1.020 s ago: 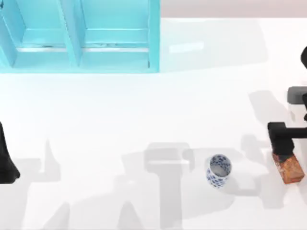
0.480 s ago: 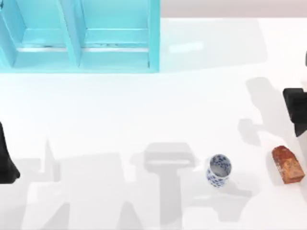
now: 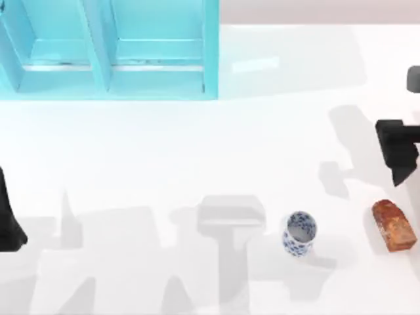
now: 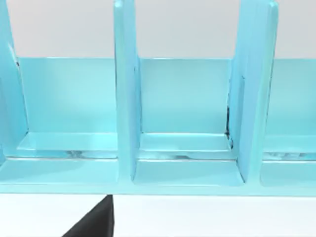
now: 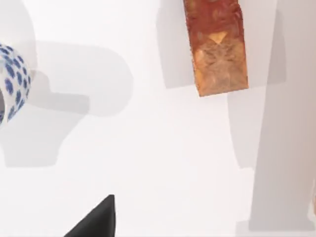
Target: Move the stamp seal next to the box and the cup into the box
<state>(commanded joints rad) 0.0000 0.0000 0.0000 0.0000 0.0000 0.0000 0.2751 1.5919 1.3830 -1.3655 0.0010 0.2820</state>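
Observation:
The stamp seal [image 3: 394, 225], a mottled reddish-brown block, lies on the white table near the right edge; the right wrist view looks down on the stamp seal [image 5: 216, 47]. The cup [image 3: 300, 233], white with a blue pattern, stands upright to its left, and the cup's side [image 5: 11, 84] shows in the right wrist view. The light blue box [image 3: 108, 49] with upright dividers sits at the back left. My right gripper [image 3: 399, 172] hovers just behind the seal, apart from it and holding nothing. My left arm [image 3: 8, 220] is parked at the left edge.
The left wrist view faces the box's compartments [image 4: 185, 143], split by upright walls. Open white table lies between the box and the two small objects, crossed by grey arm shadows.
The right gripper, directly over the seal a second ago, has drawn back toward the far side of the table. Seal, cup and left arm have not moved.

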